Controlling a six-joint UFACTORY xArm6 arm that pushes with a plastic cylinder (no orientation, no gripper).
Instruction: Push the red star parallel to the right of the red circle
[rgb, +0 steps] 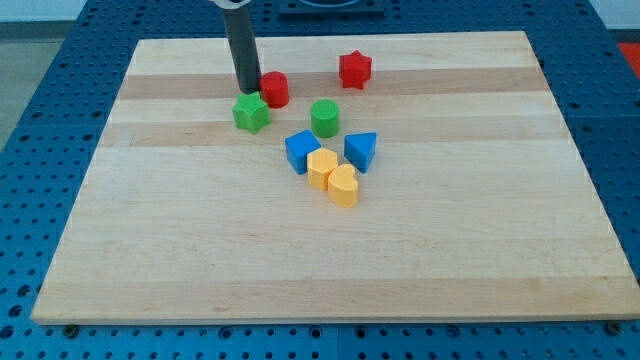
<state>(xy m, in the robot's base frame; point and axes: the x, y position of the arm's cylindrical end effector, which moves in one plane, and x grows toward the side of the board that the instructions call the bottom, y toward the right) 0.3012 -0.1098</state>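
Observation:
The red star (355, 69) lies near the view's top, right of centre on the wooden board (200, 250). The red circle (275, 89) lies to its left and slightly lower. My tip (247, 89) stands just left of the red circle, touching or almost touching it, and just above the green star (251, 113). The rod rises straight up out of the view's top.
A green circle (325, 117) lies below and between the two red blocks. A blue cube (301, 150), a blue triangle (361, 151), a yellow hexagon (321, 167) and a yellow heart (343, 186) cluster at the board's middle.

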